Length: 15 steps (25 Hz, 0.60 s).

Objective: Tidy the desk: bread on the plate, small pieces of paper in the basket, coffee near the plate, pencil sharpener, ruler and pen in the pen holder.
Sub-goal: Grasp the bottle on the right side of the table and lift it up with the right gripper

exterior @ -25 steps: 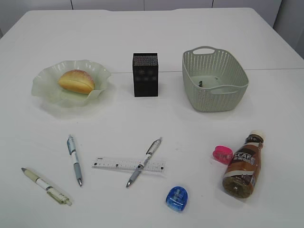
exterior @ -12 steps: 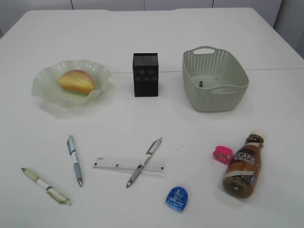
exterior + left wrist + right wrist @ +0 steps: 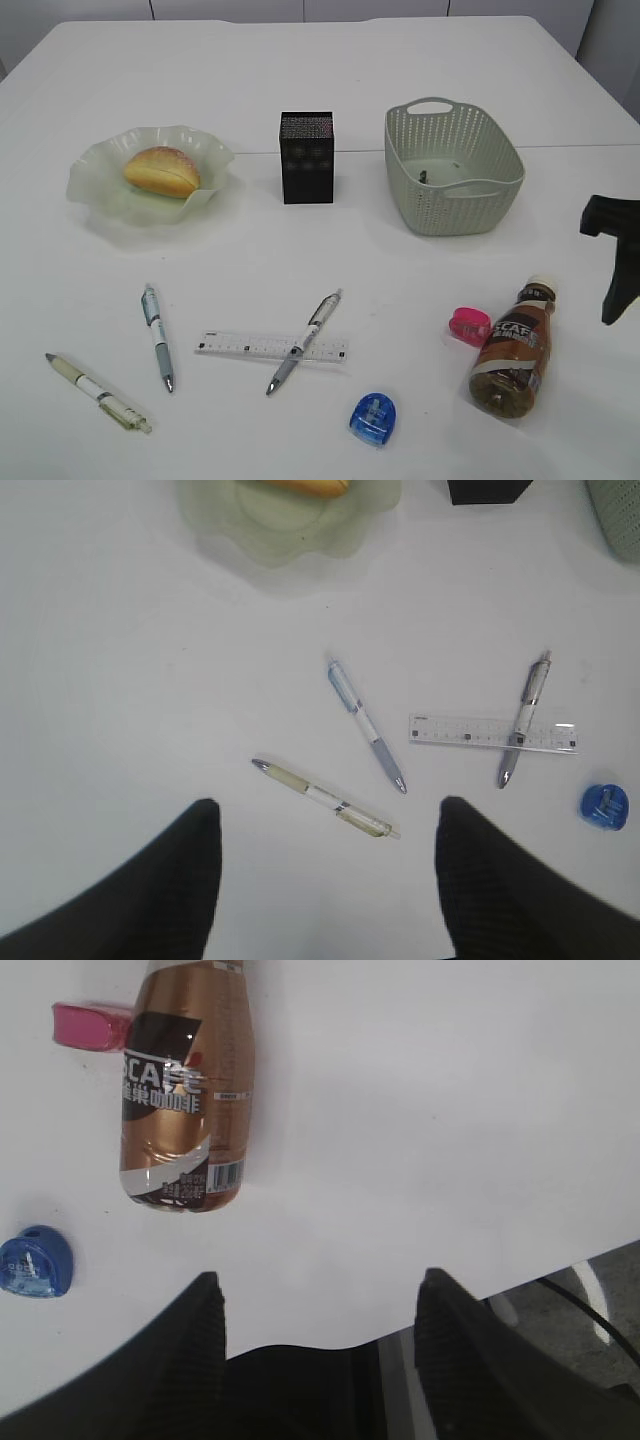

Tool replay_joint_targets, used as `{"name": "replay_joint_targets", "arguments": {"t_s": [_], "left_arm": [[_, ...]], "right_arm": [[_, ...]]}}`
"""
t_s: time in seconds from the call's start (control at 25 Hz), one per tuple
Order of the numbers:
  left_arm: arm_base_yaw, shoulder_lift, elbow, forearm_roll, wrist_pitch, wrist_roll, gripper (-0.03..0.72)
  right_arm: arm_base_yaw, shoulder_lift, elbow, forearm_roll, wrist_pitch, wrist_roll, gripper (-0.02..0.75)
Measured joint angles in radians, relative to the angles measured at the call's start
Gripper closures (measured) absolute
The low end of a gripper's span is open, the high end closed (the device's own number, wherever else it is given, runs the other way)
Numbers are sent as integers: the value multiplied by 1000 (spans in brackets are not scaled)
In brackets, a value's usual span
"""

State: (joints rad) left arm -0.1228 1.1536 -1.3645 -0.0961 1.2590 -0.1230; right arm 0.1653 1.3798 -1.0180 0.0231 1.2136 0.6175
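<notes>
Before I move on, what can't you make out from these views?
- Pen holder contents: exterior view, dark walls hide the inside.
- Dark speck in basket: exterior view, too small to identify.
- Bread: left wrist view, cut off by top edge.
- Coffee cap: right wrist view, cut off by top edge.

Grey floor [image 3: 605, 1385] w/ black cable [image 3: 600, 1318] across it, btm-right of right wrist view.
</notes>
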Motion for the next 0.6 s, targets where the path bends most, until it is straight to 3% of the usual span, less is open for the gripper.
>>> {"name": "replay_joint_targets", "arguments": {"t_s": [0.16,0.36,0.6], "left_arm": [[0,0,0,0,0,2,202],[0,0,0,0,0,6,202],[0,0,0,4,0,7,202]], "right_arm": [[0,45,-3,61,-37,0,251],[0,137,-10,114,-47,0,144],[0,177,-25,150,-121,0,197]]}}
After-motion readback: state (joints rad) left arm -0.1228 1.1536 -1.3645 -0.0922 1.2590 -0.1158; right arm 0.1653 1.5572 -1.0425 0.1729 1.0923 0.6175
